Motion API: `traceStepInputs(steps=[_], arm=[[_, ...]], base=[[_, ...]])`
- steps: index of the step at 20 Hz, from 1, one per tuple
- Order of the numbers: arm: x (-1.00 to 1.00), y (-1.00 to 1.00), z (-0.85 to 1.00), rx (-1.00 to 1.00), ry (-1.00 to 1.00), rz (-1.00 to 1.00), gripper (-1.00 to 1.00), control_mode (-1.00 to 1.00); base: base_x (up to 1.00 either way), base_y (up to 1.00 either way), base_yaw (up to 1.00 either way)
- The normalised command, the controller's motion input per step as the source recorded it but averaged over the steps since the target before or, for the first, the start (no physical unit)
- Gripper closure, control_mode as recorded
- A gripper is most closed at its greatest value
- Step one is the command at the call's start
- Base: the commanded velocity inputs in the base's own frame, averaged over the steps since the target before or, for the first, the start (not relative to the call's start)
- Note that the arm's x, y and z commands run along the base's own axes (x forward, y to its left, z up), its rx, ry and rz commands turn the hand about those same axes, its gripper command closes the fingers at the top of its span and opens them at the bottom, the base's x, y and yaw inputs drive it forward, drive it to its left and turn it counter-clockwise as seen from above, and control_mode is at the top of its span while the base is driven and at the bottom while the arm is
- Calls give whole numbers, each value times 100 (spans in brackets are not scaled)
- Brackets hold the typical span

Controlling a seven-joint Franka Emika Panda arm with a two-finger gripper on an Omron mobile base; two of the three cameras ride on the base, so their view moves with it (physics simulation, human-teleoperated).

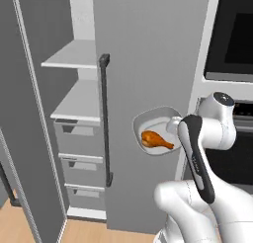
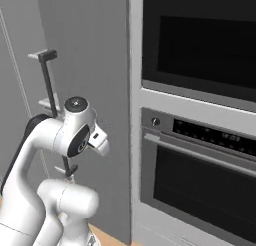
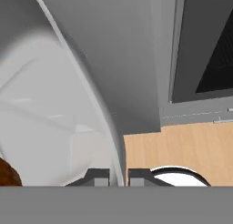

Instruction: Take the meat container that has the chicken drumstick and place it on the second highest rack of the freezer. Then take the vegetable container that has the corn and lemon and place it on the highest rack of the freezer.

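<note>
1. Pincer [image 3: 118,175] clamped on the meat container's [image 1: 157,119] rim, one fingertip either side.
2. Chicken drumstick [image 1: 156,140] lies inside the container, held aloft.
3. At ten o'clock beyond, the freezer [image 1: 148,49] stands open: highest rack [image 1: 71,57] above second rack [image 1: 81,103].

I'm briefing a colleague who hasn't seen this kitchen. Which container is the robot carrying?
Start at the tall grey freezer left of the black ovens. In front of its door, level with the drawers, the gripper holds a pale rounded container by its rim. Inside lies a glossy orange-brown chicken drumstick.
</note>
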Motion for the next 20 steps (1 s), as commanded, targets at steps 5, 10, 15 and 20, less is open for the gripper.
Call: traceStepInputs(steps=[5,10,15,20], arm=[[0,0,0,0,0,0,100,100],[0,0,0,0,0,0,100,100],[0,0,0,0,0,0,100,100],[0,0,0,0,0,0,100,100]], base=[[4,100,11],[22,96,-12],[64,19,-19],[44,20,-20]])
